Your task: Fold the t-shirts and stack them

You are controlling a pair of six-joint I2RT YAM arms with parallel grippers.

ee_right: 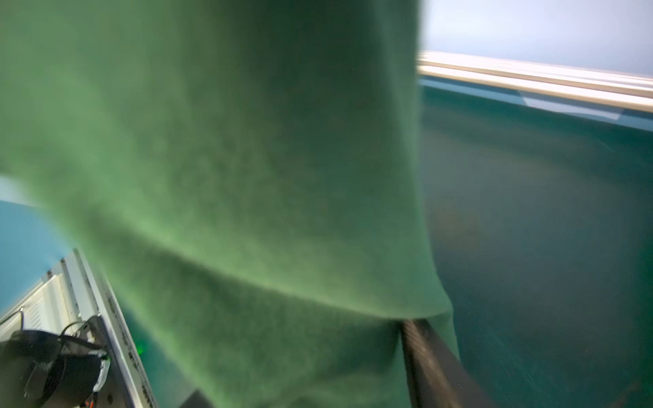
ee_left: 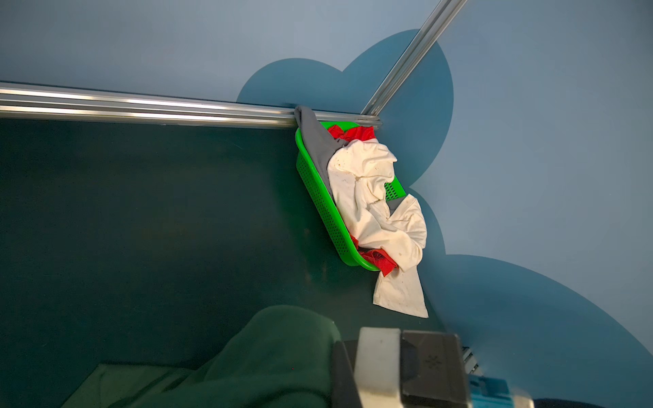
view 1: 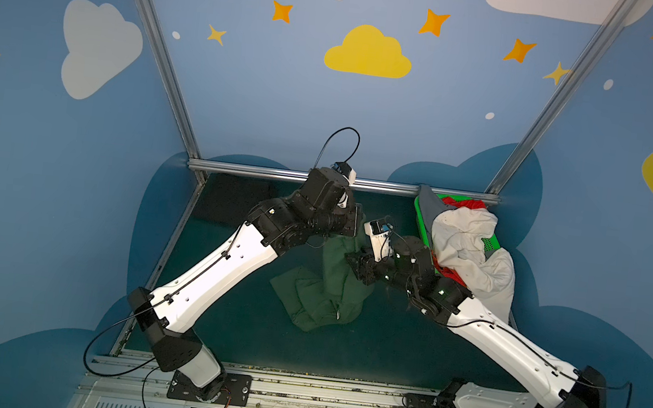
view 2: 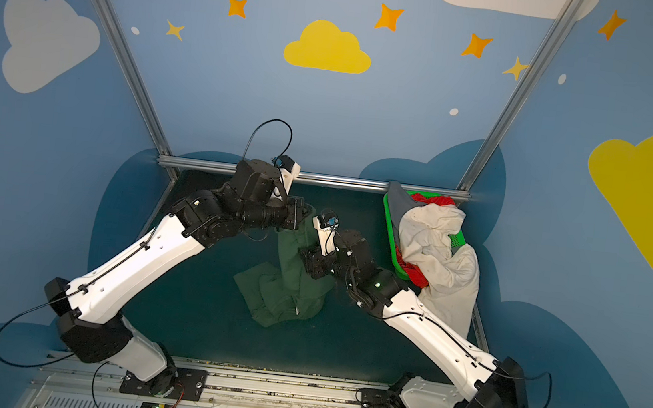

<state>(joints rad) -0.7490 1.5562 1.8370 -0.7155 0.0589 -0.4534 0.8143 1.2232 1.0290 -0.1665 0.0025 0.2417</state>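
While the left gripper (view 1: 357,222), pressed shut on an upper edge of the soft dark green cloth t-shirt (view 1: 321,292), held it raised near the back of the dark teal counter (view 1: 384,345), the shirt's lower half lay crumpled on that surface. The right gripper (view 1: 351,263) sat against the hanging cloth; whether it pinched it could not be told. This looked like the spreading-out step before folding. Next, the right gripper would need a firm hold on a second corner, so both could stretch the shirt flat.
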